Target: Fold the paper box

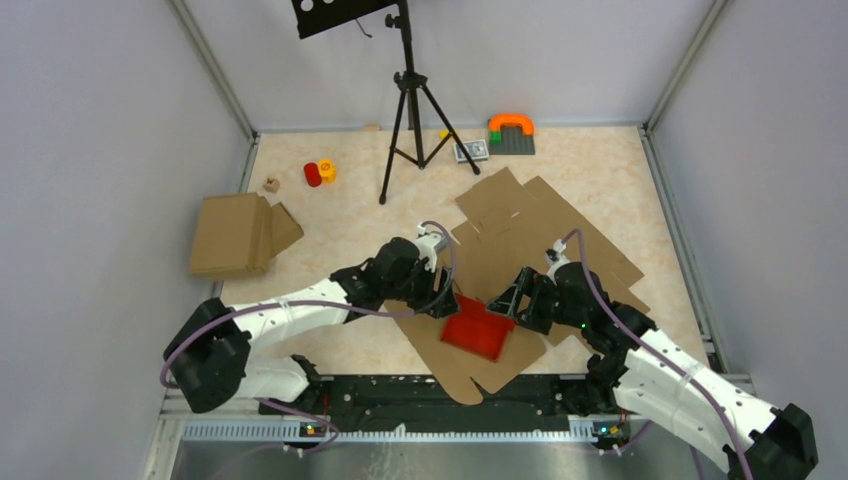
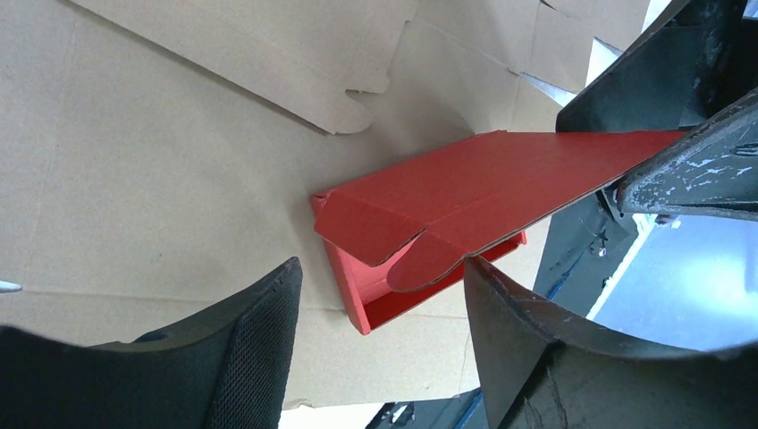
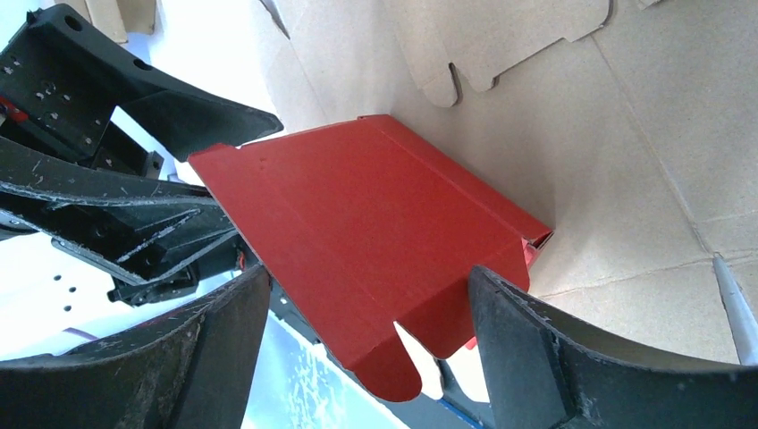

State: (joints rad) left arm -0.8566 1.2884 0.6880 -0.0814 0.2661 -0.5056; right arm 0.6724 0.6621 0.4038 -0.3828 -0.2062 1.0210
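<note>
Paper box [image 1: 478, 332]: red, lying on the large brown cardboard cut-out [image 1: 540, 225] near the table's near edge, between the two grippers. We note its tray facing up and its lid [image 3: 357, 232] raised off the tray at a tilt, with a rounded tuck flap [image 2: 429, 259] at one end.

Left gripper [image 2: 380, 268]: jaws spread wide, the box just beyond the tips.

Right gripper [image 3: 368, 273]: jaws also spread, the lid panel spanning the gap between them. Whether the fingers press its edges we cannot tell.

A folded brown box [image 1: 235, 235] sits well apart, to the left.
</note>
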